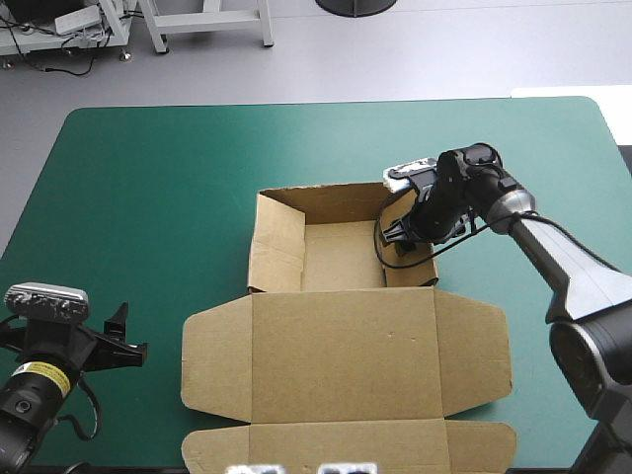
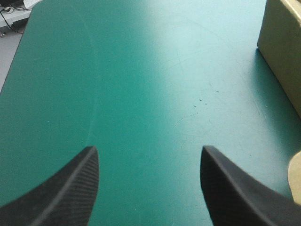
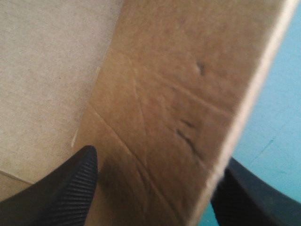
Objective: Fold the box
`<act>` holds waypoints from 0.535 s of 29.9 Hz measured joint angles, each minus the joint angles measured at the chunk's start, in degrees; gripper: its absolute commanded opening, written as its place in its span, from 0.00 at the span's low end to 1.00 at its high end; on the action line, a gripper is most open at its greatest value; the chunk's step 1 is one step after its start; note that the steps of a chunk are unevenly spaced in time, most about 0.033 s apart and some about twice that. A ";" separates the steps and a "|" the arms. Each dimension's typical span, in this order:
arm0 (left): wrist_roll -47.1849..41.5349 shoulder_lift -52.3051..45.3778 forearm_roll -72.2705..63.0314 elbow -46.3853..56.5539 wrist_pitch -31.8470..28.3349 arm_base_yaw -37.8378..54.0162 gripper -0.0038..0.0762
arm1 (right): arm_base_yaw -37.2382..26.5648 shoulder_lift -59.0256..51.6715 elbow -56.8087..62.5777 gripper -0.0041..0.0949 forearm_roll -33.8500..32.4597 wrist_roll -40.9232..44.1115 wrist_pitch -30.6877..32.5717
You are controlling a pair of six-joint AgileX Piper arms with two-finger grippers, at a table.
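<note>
My right end effector stands wide astride a raised wall of the box, one finger inside, one outside, while I see the left end effector, also wide, over the desk, the box ahead beside it.

1. The table takes up most of what I can see from here. It lies under a teal-green cover that is smooth and flat and reaches the table's edges, and both far corners are rounded.
2. A narrow white strip shows just past the table's far edge, close to its far right corner.
3. A few tiny dark specks dot the cover on the table's left half, and a faint curved scuff line runs near them.
</note>
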 measured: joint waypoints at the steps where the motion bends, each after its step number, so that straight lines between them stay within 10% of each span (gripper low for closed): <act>1: 0.00 0.01 0.00 0.00 0.00 0.00 0.60 | 0.00 0.57 0.00 0.46 0.36 0.00 -0.19; 5: 0.00 -0.13 0.00 0.00 0.00 0.00 0.60 | 0.00 1.28 -0.04 0.05 1.34 -0.53 -1.41; 16: -0.07 -0.20 0.00 0.00 0.00 0.00 0.60 | -1.90 1.56 -2.72 0.02 -1.58 -2.01 -1.29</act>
